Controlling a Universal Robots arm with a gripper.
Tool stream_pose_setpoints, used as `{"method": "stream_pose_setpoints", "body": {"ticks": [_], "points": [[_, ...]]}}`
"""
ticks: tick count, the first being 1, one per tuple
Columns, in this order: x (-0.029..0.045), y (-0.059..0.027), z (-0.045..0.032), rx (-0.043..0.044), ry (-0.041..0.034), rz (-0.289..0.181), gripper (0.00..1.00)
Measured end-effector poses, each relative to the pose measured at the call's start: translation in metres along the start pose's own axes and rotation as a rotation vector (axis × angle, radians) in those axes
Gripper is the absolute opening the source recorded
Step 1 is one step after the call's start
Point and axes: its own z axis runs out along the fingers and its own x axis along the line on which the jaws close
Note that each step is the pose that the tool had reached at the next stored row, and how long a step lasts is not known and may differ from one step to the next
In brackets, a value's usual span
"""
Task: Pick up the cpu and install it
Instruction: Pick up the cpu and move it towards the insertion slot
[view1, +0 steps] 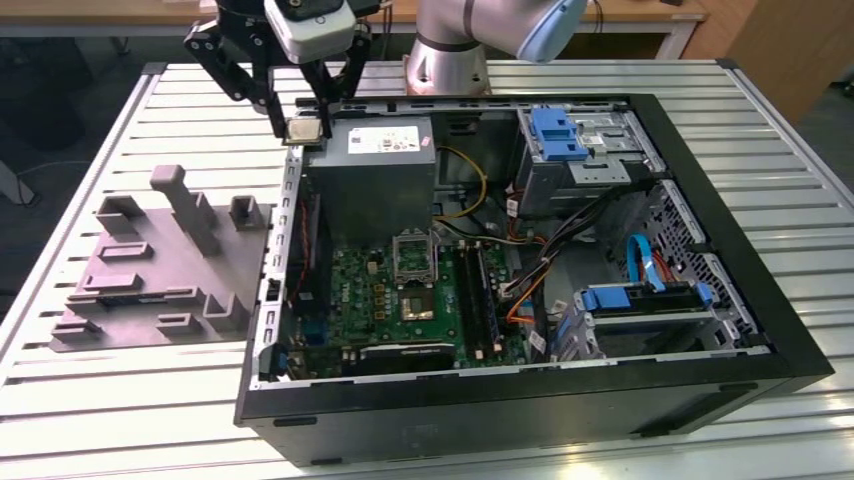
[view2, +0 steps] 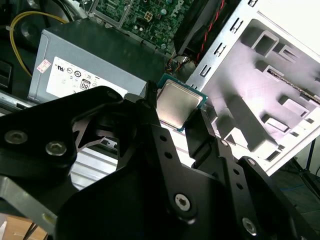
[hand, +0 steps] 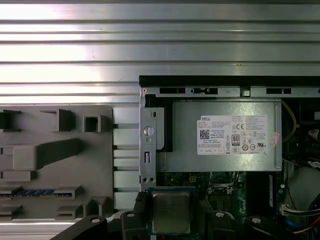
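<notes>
The cpu (view1: 303, 129), a small square chip with a dull silver top and a green rim, hangs in the air between the black fingers of my gripper (view1: 304, 127). The gripper is shut on it above the far left corner of the open computer case (view1: 747, 330), next to the grey power supply (view1: 380, 165). In both wrist views the cpu (view2: 178, 104) (hand: 171, 212) sits clamped between the fingertips (view2: 202, 125). The motherboard socket (view1: 415, 262) lies open lower in the case, well away from the chip.
A grey plastic fixture (view1: 154, 270) with upright blocks lies on the slatted metal table (view1: 120, 400) at the exterior view's left of the case. Inside the case are drive cages with blue brackets (view1: 558, 135), loose cables and a yellow wire (view1: 474, 185).
</notes>
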Motion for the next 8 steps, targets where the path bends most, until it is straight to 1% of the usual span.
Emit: {"method": "stream_pose_setpoints", "body": {"ticks": [8], "points": [[-0.0002,-0.0033,0.0,0.0,0.0,0.0,0.47]]}}
